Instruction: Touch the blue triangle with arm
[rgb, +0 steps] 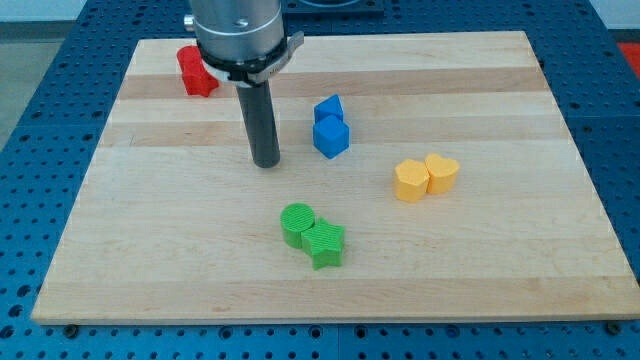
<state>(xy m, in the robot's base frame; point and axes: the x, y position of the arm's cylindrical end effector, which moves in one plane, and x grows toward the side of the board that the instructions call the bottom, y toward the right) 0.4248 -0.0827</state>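
Two blue blocks stand touching right of the board's middle top. The upper one (327, 106) looks like the blue triangle; the lower one (331, 136) is a blue cube-like block. My tip (266, 163) rests on the board to the left of the blue pair, about a block's width from the lower blue block and a little below it. It touches no block.
A red block (195, 71) lies at the top left, partly behind the arm's head (240, 35). A green cylinder (297, 224) and a green star (325, 244) touch at the bottom middle. Two yellow blocks (411, 181) (441, 172) touch at the right. The wooden board (150, 250) sits on a blue table.
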